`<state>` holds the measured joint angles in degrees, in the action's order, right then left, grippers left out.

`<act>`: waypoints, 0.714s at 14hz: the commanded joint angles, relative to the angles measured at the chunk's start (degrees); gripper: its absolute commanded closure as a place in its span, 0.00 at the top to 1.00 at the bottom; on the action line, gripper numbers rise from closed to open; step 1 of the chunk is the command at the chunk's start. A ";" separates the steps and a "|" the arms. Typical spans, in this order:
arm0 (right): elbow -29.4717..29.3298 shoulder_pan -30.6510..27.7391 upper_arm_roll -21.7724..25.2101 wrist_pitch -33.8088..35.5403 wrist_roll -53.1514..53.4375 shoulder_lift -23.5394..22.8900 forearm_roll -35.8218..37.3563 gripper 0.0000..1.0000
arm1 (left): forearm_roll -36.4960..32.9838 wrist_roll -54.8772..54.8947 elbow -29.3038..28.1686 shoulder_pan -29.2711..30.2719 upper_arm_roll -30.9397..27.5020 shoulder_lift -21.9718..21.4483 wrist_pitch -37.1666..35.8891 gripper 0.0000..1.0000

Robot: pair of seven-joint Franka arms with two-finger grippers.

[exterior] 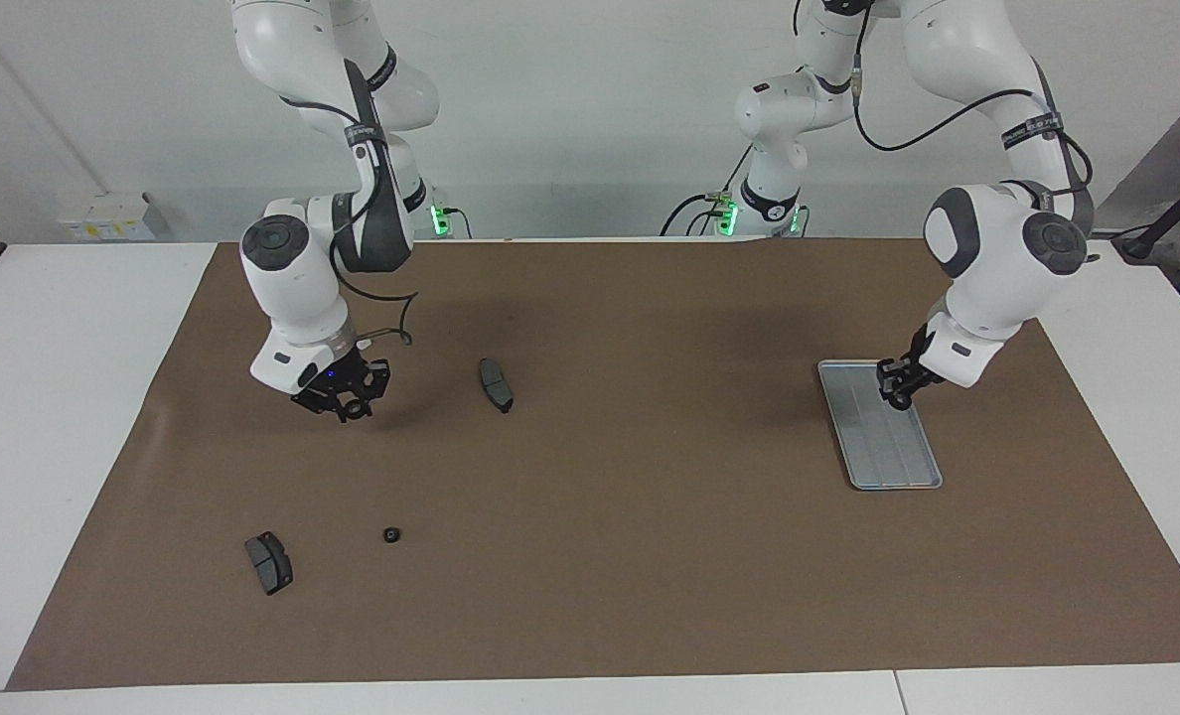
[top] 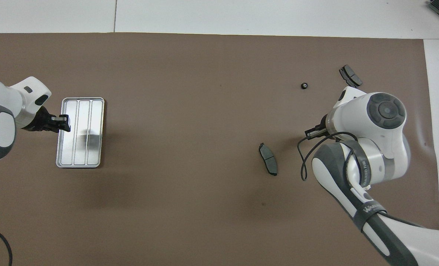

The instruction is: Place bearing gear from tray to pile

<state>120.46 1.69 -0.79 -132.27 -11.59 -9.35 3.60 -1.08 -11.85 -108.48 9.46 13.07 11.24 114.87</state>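
Bearing gear (exterior: 391, 534) lying lower left of facing frame, between two brake pads (exterior: 269, 562) (exterior: 496, 383); looks already delivered to pile. Tray (exterior: 879, 437) at right, bare. Left end effector (exterior: 896, 395) low over tray, holding a small dark part; opening unclear. Right end effector (exterior: 344, 397) hanging over mat, small dark part held, spread unclear. Brown mat (exterior: 650, 556) on white table (exterior: 44, 397); plain wall (exterior: 590, 99).

- Brown mat (exterior: 650, 497) – plain and matte, covering a white table (exterior: 54, 397).
- Silver-grey tray (exterior: 879, 427) with lengthwise ridges.
- Two dark grey brake-pad pieces (exterior: 496, 384) (exterior: 269, 562).
- Small black bearing gear (exterior: 391, 534) with a pale centre.
- White arms with dark grey joint caps and black grippers – left gripper (exterior: 898, 392), right gripper (exterior: 344, 395).
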 commanded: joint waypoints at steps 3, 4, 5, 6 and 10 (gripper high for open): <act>0.48 -2.83 -0.70 -6.65 -0.18 -3.99 0.53 0.00 | 3.80 -21.94 0.03 -12.24 -0.41 -1.13 -0.52 0.13; 0.57 -3.18 -0.70 -9.29 -0.62 -5.92 0.53 0.00 | 4.67 -26.25 0.03 -14.45 -0.24 -1.13 0.52 0.13; 0.57 -4.40 -0.70 -9.49 -0.80 -6.29 0.53 0.00 | 5.73 -30.64 0.03 -16.56 -0.06 -1.13 2.71 0.13; 0.57 -5.02 -0.79 -9.41 -0.89 -6.29 0.53 0.00 | 6.52 -34.34 -0.15 -19.10 -0.06 -1.05 4.73 0.13; 0.22 -5.11 -0.79 -8.27 -0.45 -6.21 0.53 1.00 | 6.97 -46.22 -0.15 -30.17 -0.15 2.54 16.15 0.13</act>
<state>120.71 -2.39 -0.84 -141.05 -11.60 -16.16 3.59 4.94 -53.60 -108.44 -16.36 13.92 11.80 126.32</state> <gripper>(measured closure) 0.480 0.670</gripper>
